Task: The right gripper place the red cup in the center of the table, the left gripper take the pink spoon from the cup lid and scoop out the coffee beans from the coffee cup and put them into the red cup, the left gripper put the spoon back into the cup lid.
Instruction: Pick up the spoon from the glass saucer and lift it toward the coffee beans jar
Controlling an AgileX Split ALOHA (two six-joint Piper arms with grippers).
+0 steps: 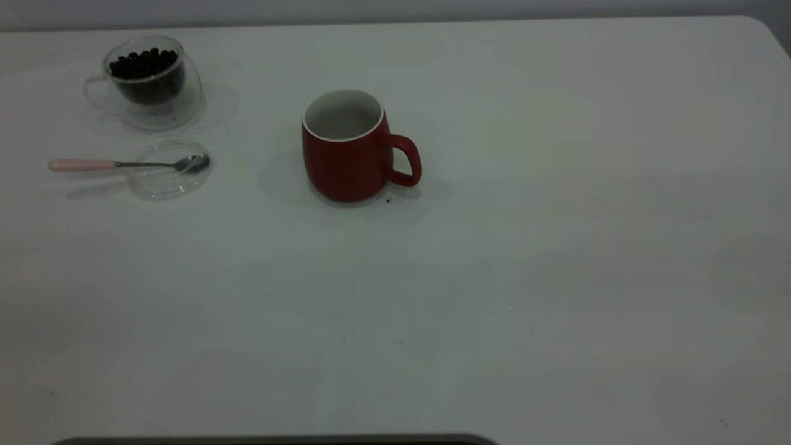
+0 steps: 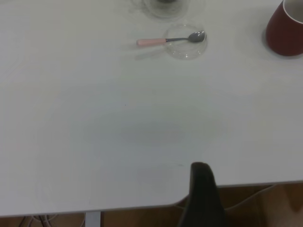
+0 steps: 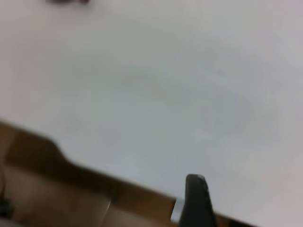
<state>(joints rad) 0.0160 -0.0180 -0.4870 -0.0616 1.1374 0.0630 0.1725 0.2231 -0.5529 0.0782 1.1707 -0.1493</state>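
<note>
The red cup (image 1: 346, 154) stands upright near the middle of the table (image 1: 494, 278), handle to the right, its white inside bare. At the far left the coffee cup (image 1: 151, 83) holds the coffee beans (image 1: 143, 63). In front of it the pink spoon (image 1: 123, 164) lies with its bowl on the cup lid (image 1: 168, 170), its handle pointing left. Neither gripper shows in the exterior view. My left gripper (image 2: 227, 203) hangs shut by the table's near edge, far from the pink spoon (image 2: 165, 40). My right gripper (image 3: 213, 203) is shut and holds nothing, also at a table edge.
A tiny dark speck (image 1: 388, 200) lies by the red cup's base. A dark strip (image 1: 278, 440) runs along the exterior view's lower edge. Brown floor (image 2: 265, 208) shows past the table edge in both wrist views.
</note>
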